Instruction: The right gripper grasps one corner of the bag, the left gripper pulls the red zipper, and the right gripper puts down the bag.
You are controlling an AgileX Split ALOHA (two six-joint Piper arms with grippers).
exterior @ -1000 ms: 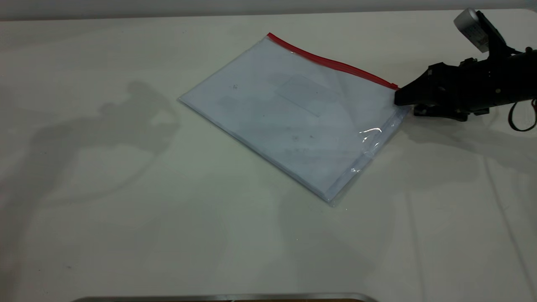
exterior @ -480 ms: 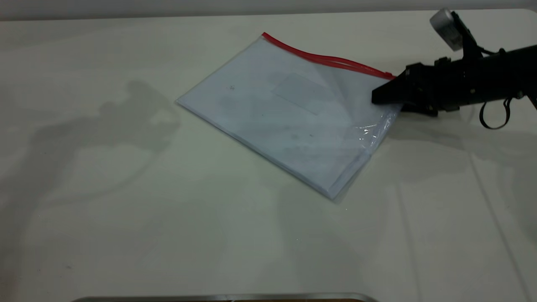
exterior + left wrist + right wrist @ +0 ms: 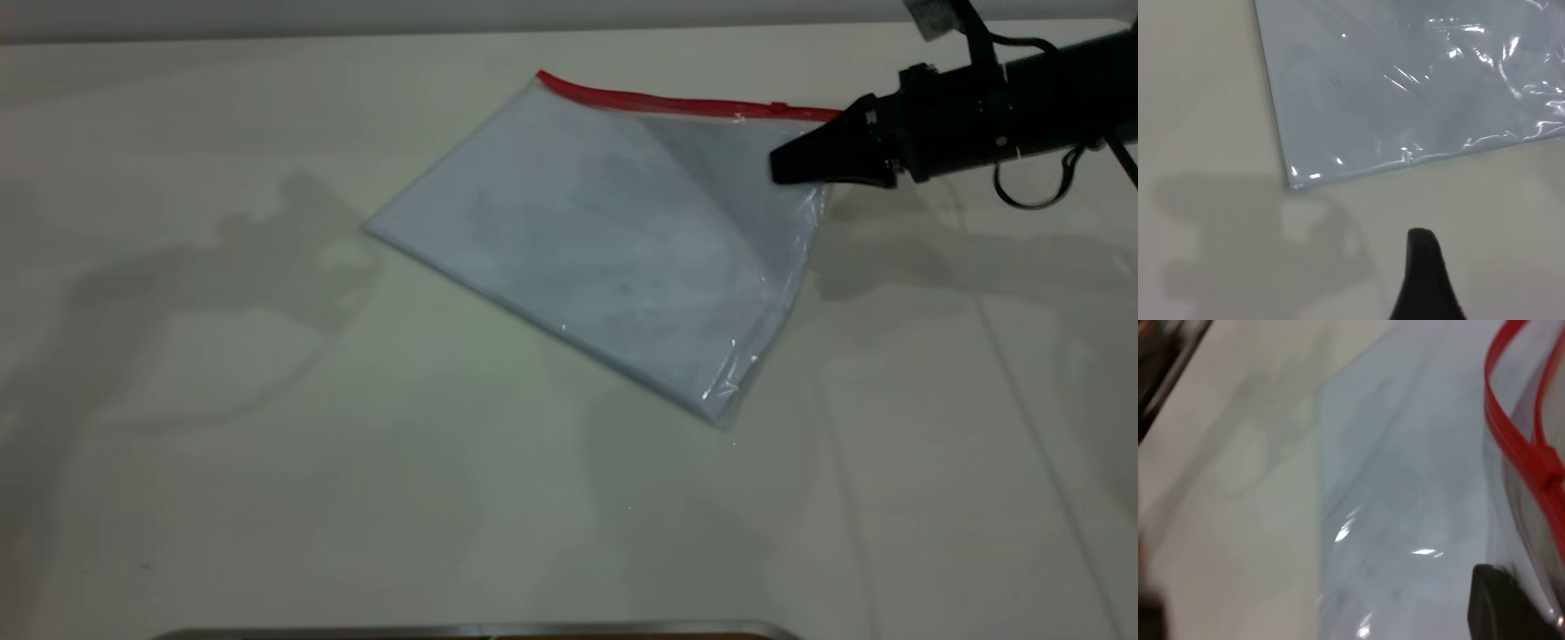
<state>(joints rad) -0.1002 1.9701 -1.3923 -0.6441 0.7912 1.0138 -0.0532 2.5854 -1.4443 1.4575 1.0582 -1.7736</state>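
At the table's [image 3: 267, 498] far right, the right gripper [image 3: 787, 167] pinches the corner of the bag [image 3: 813, 151], lifting the red zipper [image 3: 676, 104] edge; the bag [image 3: 605, 240] has 1 opposite corner down. Whether the left gripper [image 3: 1421, 250] is spread or pressed together cannot be told.

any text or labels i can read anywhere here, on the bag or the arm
None can be read.
The bag, with one corner lifted by the right gripper, shows white paper and a few faint dark specks, but no legible word or number.
The red zipper carries no print.
The grey part at the top of the right arm is mostly out of frame; any marking on it is too small to read.
The left gripper bears no visible lettering.
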